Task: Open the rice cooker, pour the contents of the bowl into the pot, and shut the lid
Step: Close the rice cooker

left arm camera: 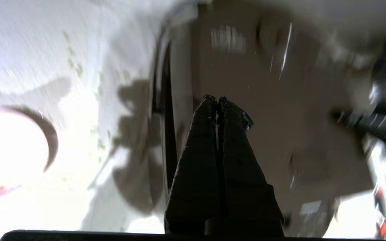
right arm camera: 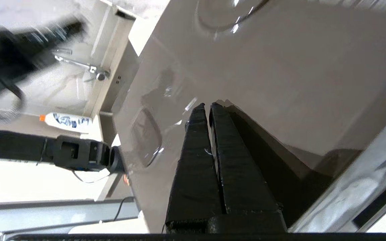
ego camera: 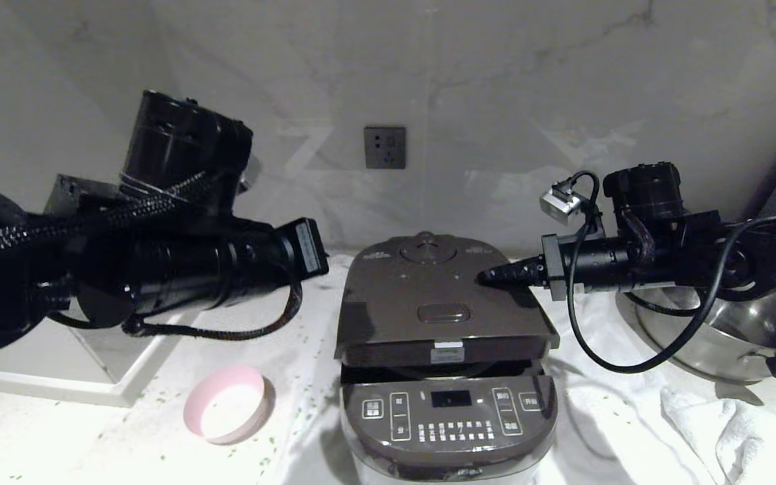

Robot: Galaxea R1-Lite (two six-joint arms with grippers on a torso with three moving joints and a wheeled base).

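Rice cooker (ego camera: pixel 447 404): below both sets of jaws, front panel facing the robot.
Lid (ego camera: pixel 438 296): lowered but with a gap showing at its front edge, so likely unlatched; pot hidden beneath.
Right gripper (ego camera: pixel 489 276): fingers pressed together, empty, tips on the lid's right side, seemingly pushing it down.
Left gripper (left arm camera: pixel 215 100): closed on nothing, above the lid's left part.
Bowl (ego camera: pixel 228 404): well left of the jaws, looking empty, open cloth around it.
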